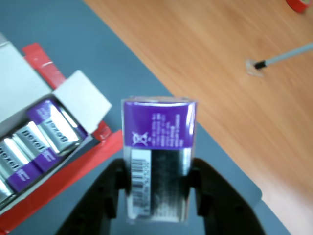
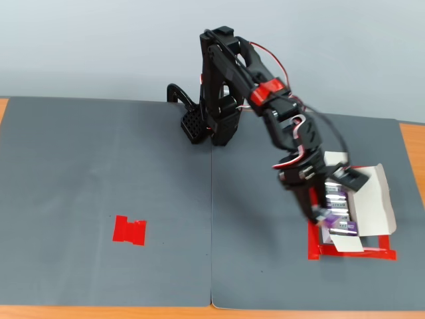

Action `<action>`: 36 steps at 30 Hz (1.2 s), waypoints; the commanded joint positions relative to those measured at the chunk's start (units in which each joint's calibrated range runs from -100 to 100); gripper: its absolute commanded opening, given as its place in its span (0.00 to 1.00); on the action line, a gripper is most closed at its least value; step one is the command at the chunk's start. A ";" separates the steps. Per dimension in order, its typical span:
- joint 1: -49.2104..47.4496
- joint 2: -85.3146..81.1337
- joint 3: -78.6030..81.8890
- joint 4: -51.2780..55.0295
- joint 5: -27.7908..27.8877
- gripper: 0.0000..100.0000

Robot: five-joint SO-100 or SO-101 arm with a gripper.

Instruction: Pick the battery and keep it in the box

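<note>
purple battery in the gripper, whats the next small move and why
Probably shift toward the white cardboard box and lower. The black gripper holds the purple battery with the white label band over the grey mat, right of the box in the wrist view, where a row of like cells lies.

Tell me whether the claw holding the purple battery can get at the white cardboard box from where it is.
Probably yes. The claw, shut on the purple battery, hangs right beside the white cardboard box; the box is open, though purple cells already fill the visible end.
</note>
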 commanded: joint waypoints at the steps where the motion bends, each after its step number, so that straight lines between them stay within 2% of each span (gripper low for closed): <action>1: -3.91 0.85 -3.48 0.12 0.80 0.02; 17: -13.83 7.72 -3.84 0.12 0.33 0.02; 36: -14.95 13.57 -3.21 -0.06 0.28 0.02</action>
